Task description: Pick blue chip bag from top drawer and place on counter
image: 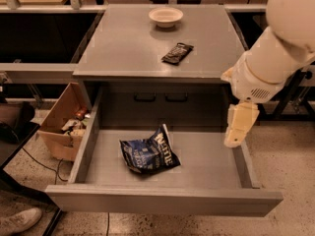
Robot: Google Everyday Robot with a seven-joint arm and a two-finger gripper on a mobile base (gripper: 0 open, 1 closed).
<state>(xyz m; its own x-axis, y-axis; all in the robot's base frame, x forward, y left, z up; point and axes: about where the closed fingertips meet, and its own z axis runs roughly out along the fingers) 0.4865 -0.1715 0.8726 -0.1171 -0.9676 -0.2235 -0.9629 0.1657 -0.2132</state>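
The blue chip bag [149, 154], dark blue and crumpled with white lettering, lies in the middle of the open top drawer [162, 199]. The grey counter [123, 48] is above the drawer. My cream-coloured arm reaches in from the upper right. Its gripper [237, 129] hangs pointing down over the drawer's right side wall, to the right of the bag and well apart from it. It holds nothing that I can see.
A small black snack wrapper [177, 53] and a white bowl [166, 16] sit on the counter. A brown cardboard box [61, 119] with clutter stands on the floor left of the drawer. A shoe [19, 221] is at the bottom left. Wooden tabletops run along the back.
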